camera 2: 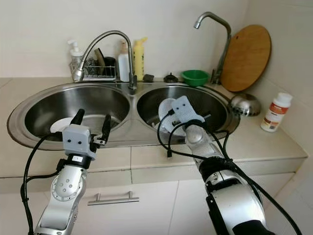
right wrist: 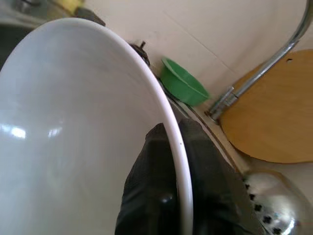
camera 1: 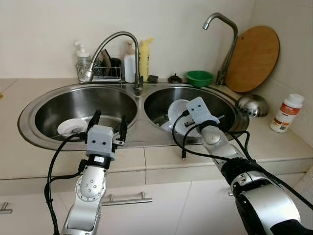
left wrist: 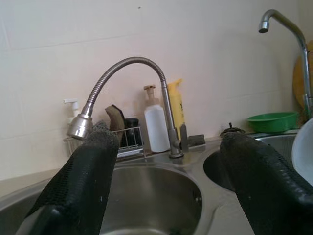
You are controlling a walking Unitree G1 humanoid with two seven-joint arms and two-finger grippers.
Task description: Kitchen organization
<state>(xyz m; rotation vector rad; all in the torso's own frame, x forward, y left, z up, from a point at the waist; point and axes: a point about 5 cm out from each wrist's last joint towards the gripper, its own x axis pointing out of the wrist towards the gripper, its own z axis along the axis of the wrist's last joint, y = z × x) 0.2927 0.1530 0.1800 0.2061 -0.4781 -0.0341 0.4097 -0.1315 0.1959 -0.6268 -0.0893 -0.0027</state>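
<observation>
While pinching the rim of a white plate (right wrist: 73,137) between both fingers, with one finger (right wrist: 151,196) inside the rim and the other outside, right gripper (camera 1: 188,117) over the right basin (camera 1: 220,100) of the double sink, plate tilted on edge. Judged step: lifting the plate out of the basin. Left gripper (camera 1: 108,128) spread wide and empty, hovering just above the front rim of the left basin (camera 1: 49,105), where a white bowl (camera 1: 72,127) lies at the bottom. Next move, as a judgement: raising the plate past the sink rim without knocking the flexible faucet (camera 1: 110,44), then setting it on the desk (camera 1: 274,142) or a rack.
</observation>
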